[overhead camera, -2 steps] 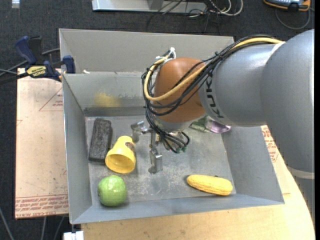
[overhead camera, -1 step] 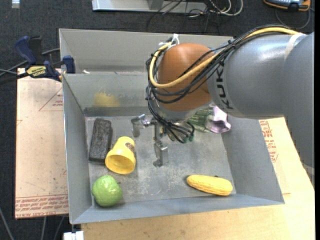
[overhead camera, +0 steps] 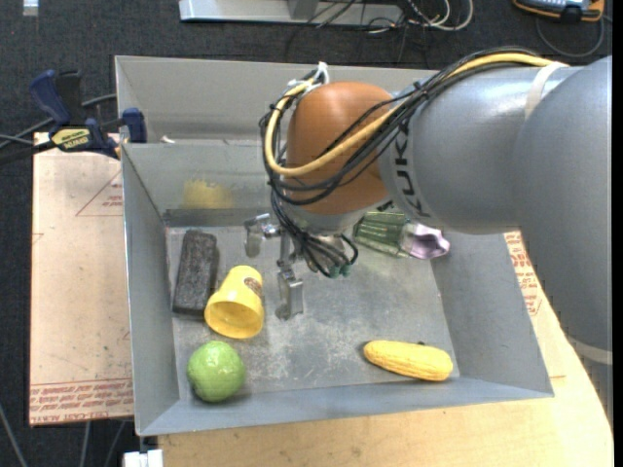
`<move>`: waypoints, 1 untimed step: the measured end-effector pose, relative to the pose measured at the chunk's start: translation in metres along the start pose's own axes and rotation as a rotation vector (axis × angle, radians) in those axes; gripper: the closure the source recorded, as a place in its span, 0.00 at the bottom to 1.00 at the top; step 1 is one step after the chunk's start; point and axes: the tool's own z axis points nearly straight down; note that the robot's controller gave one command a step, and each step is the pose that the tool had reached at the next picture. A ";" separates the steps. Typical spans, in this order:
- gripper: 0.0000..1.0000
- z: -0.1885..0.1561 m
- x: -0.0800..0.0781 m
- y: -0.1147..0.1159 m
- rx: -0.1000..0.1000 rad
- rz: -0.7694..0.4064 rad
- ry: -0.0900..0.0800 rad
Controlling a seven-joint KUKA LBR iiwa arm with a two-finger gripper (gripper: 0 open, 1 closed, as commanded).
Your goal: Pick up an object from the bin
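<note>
Reaching in from the right, the thick grey arm [overhead camera: 506, 134] bends down over the middle of the grey bin [overhead camera: 146, 261]. Its orange wrist cover [overhead camera: 336, 144] is looped with black and yellow cables. Below the cover the jaws hang apart with nothing between them. One tip is low, just right of a yellow cup [overhead camera: 235, 305], and the other shows farther back and to the left.

The cup lies on its side at left-centre. Its long axis runs from the wide end at lower left to the narrow end at upper right. A dark grey block [overhead camera: 195, 270] lies just left of the cup, lengthwise front to back. A yellow corn cob [overhead camera: 409, 360] lies at front right, pointing left to right. A green ball [overhead camera: 215, 371] sits at front left.
</note>
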 end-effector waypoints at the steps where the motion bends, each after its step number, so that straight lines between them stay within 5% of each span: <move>1: 0.00 0.028 -0.009 0.035 -0.012 0.027 0.014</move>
